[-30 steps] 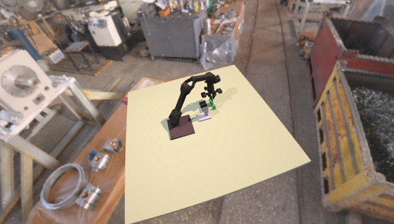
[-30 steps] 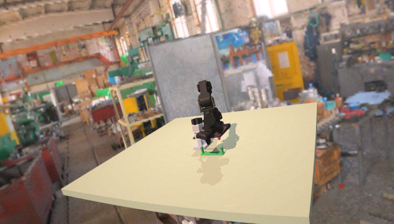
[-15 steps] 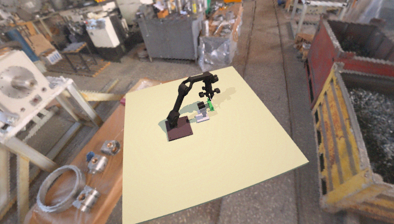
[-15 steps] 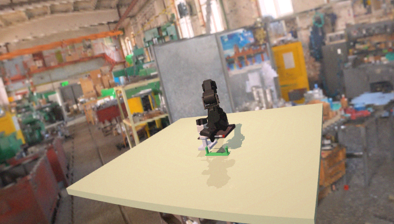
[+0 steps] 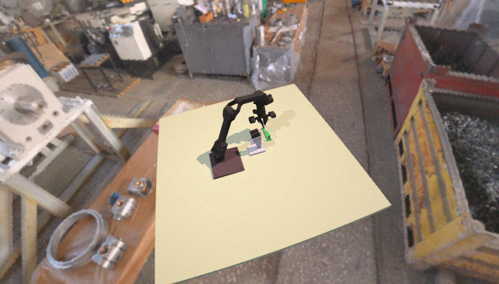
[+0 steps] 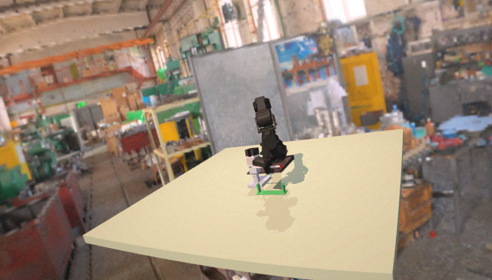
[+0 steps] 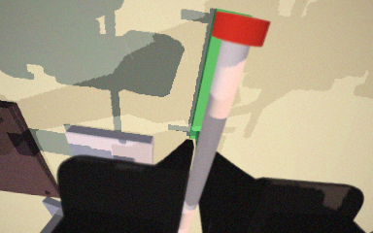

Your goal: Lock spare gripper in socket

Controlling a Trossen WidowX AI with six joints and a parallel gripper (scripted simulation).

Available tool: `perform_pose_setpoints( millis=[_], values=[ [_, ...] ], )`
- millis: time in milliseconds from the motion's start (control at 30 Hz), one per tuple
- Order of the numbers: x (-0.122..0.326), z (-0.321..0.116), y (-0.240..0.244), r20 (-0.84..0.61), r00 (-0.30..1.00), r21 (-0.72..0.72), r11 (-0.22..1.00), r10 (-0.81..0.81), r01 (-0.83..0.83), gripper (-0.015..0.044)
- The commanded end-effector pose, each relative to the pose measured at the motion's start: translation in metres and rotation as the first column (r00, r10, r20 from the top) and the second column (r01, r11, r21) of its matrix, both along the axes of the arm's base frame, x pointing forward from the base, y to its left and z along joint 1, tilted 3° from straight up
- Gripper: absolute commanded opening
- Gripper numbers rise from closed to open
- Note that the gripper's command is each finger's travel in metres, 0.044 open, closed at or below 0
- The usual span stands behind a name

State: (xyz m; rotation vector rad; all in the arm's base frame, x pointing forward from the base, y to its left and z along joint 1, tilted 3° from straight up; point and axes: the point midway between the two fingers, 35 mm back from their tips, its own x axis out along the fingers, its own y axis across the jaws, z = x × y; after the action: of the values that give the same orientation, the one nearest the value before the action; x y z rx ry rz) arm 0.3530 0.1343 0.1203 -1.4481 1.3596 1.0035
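Note:
My gripper (image 5: 263,123) (image 6: 267,171) (image 7: 193,146) is shut on the lock pin (image 7: 227,80), a pale rod with a red head. The pin slants across the wrist view and is clear of the mount. A green cradle (image 5: 266,134) (image 6: 271,192) (image 7: 205,87) with an upright at each end sits on the table, below my fingers. The pale mount (image 5: 256,151) (image 6: 254,171) (image 7: 109,141) stands beside the cradle, on the arm base's side. A dark block (image 5: 254,132) (image 6: 252,152), apparently the spare gripper, is on top of it. The socket and spigot holes cannot be made out.
The arm's brown base plate (image 5: 229,168) (image 7: 19,160) lies beyond the mount from the cradle. The pale yellow table (image 5: 257,210) (image 6: 217,226) carries everything. The mount and its dark block stand close to the gripper. Shadows of the arm fall around the cradle.

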Motion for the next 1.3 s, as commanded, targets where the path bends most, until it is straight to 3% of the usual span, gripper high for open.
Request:
perform_pose_setpoints(
  millis=[0,800,1267],
  values=[
    [-0.012,0.002,0.002,-0.002,1.0,0.004,1.0,0.001,-0.001,0.0],
    [-0.078,0.006,-0.001,-0.006,1.0,0.006,1.0,0.01,-0.01,0.0],
    [-0.074,-0.04,-0.002,-0.006,1.0,0.009,1.0,0.01,-0.01,0.0]
  ],
)
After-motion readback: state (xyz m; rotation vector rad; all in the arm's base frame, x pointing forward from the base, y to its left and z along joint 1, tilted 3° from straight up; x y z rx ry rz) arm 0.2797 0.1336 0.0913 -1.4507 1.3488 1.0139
